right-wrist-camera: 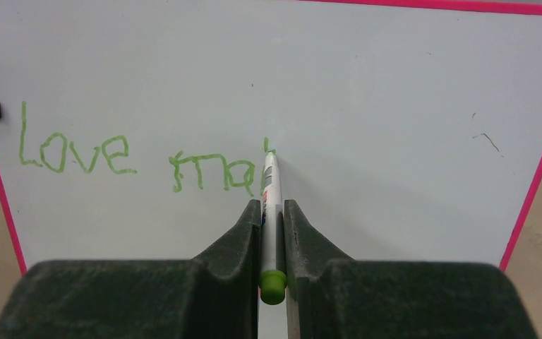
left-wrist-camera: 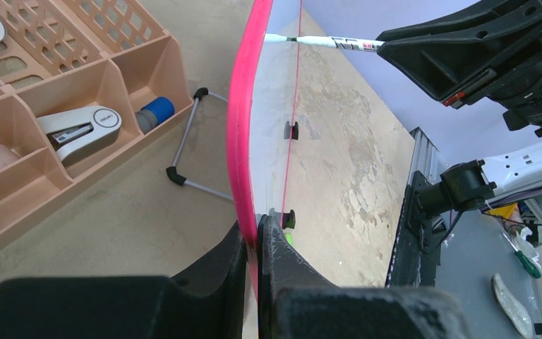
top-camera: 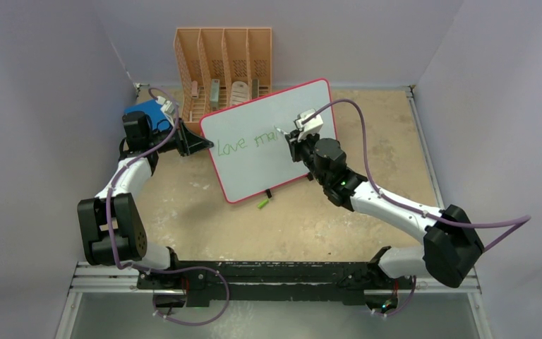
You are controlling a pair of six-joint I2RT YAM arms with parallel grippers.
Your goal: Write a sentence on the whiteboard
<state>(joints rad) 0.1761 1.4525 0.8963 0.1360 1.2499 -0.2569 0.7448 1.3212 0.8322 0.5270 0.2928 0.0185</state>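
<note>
The whiteboard (top-camera: 254,176) stands tilted at mid-table; its red-pink rim (left-wrist-camera: 242,120) runs up the left wrist view. My left gripper (top-camera: 201,145) (left-wrist-camera: 257,226) is shut on the board's left edge. On the whiteboard (right-wrist-camera: 395,85) the sentence (right-wrist-camera: 141,159) (top-camera: 243,143) reads "Love ma" in green, with a short new stroke beside it. My right gripper (top-camera: 291,141) (right-wrist-camera: 273,205) is shut on a white marker (right-wrist-camera: 271,183) with a green end; its tip touches the board just right of the "a". The marker (left-wrist-camera: 324,42) meets the board near the top of the left wrist view.
A peach slotted organizer (top-camera: 222,63) (left-wrist-camera: 56,106) stands behind the board, holding a grey stapler-like item (left-wrist-camera: 77,127). A blue book (top-camera: 148,113) lies at the far left. A green cap (top-camera: 262,204) lies on the table by the board's black foot (top-camera: 268,193).
</note>
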